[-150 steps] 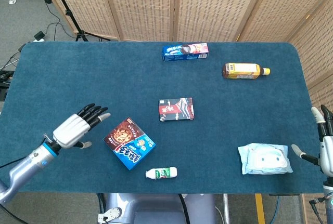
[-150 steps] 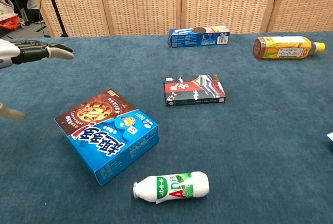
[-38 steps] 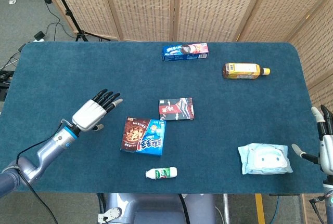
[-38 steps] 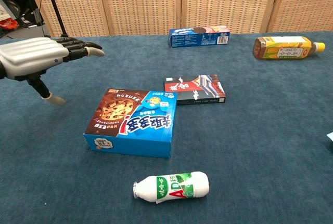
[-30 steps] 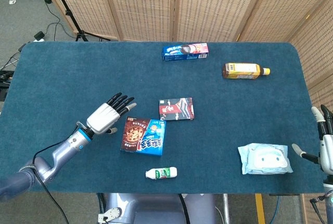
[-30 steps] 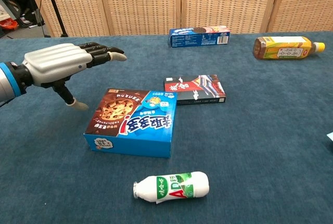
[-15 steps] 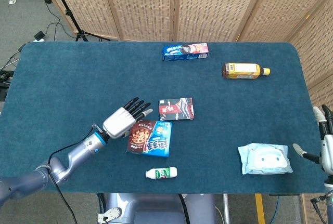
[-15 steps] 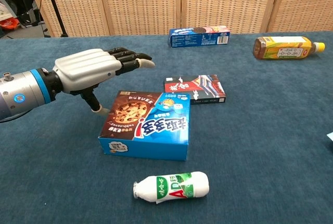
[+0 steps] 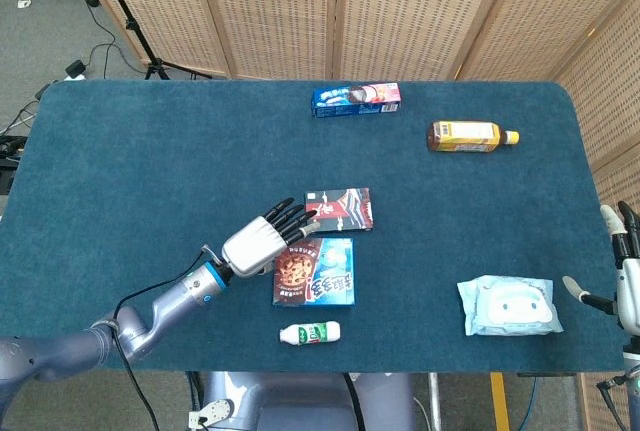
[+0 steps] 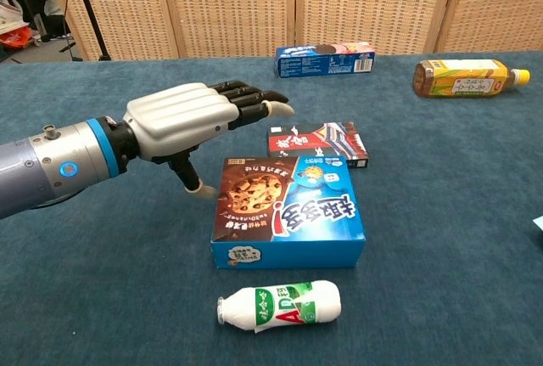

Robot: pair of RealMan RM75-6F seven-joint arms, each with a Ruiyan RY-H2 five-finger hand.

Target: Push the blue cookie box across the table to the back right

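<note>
- We see the table [image 9: 120, 151] covered in matt, napped blue cloth.
- The blue cookie box [image 10: 288, 210] looks like glossy printed card.
- The left hand [image 10: 191, 120] has a smooth silver shell, seemingly plastic or metal, with dark fingers [image 10: 246, 94].
- The small bottle [image 10: 280, 305] looks like smooth plastic with a printed wrap.
- The screen [image 9: 300, 11] behind looks woven, with pale wooden frames.

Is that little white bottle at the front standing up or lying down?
Lying down. The white bottle rests on its side on the table, its cap end pointing left, just in front of the blue cookie box.
</note>
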